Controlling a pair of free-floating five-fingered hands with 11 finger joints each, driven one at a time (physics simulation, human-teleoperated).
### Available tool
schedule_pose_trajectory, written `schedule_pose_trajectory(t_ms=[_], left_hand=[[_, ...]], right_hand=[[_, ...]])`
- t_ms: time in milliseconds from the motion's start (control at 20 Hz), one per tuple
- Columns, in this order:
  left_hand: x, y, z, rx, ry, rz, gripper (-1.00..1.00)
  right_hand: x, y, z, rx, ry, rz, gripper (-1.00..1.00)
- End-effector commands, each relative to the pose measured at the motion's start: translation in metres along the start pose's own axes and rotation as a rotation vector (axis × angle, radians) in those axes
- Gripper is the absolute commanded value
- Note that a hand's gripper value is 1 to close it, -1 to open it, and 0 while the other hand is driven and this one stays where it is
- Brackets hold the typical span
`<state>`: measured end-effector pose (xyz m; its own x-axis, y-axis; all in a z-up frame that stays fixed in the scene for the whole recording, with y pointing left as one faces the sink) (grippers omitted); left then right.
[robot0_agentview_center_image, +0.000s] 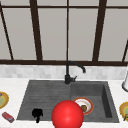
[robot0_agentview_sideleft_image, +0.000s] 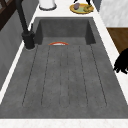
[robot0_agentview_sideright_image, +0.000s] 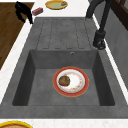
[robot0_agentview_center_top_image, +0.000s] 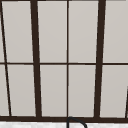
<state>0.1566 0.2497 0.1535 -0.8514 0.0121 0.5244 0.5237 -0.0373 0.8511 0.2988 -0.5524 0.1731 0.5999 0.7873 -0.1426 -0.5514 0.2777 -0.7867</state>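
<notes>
Front view: left hand (robot0_agentview_center_image: 37, 114), fingers loose and empty, hovers over the sink's (robot0_agentview_center_image: 27, 100) front edge. A small red block (robot0_agentview_center_image: 8, 117) lies on the counter (robot0_agentview_center_image: 11, 86) at its 9 o'clock. It is probably light and stiff; pinch its long sides.

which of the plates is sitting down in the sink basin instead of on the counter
The red-rimmed plate with a brown lump of food on its white centre lies on the basin floor. The yellow-rimmed plates rest on the white counter at either end of the sink.
</notes>
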Motion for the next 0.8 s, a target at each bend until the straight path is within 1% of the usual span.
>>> schedule_pose_trajectory(t_ms=[0, 200, 300, 350, 400, 450, 550, 650, 750], left_hand=[[0.0, 0.0, 0.0, 0.0, 0.0, 0.0, 0.0], [0.0, 0.0, 0.0, 0.0, 0.0, 0.0, 0.0], [0.0, 0.0, 0.0, 0.0, 0.0, 0.0, 0.0], [0.0, 0.0, 0.0, 0.0, 0.0, 0.0, 0.0], [0.0, 0.0, 0.0, 0.0, 0.0, 0.0, 0.0], [0.0, 0.0, 0.0, 0.0, 0.0, 0.0, 0.0], [0.0, 0.0, 0.0, 0.0, 0.0, 0.0, 0.0], [0.0, 0.0, 0.0, 0.0, 0.0, 0.0, 0.0], [0.0, 0.0, 0.0, 0.0, 0.0, 0.0, 0.0]], right_hand=[[0.004, 0.002, -0.019, -0.003, 0.0, -0.001, -1.0], [0.007, 0.019, -0.046, -0.019, 0.015, 0.012, -1.0], [0.005, 0.029, -0.055, -0.052, 0.014, -0.001, -1.0], [0.007, 0.028, -0.06, -0.037, 0.014, -0.004, -1.0], [0.01, 0.021, -0.063, 0.006, 0.009, -0.006, -1.0], [0.016, 0.01, -0.065, 0.043, 0.026, 0.001, -1.0], [0.021, -0.003, -0.063, 0.138, 0.038, 0.038, -1.0], [0.022, -0.007, -0.063, 0.193, 0.033, 0.071, -1.0], [0.025, -0.012, -0.064, 0.233, 0.031, 0.1, -1.0]])
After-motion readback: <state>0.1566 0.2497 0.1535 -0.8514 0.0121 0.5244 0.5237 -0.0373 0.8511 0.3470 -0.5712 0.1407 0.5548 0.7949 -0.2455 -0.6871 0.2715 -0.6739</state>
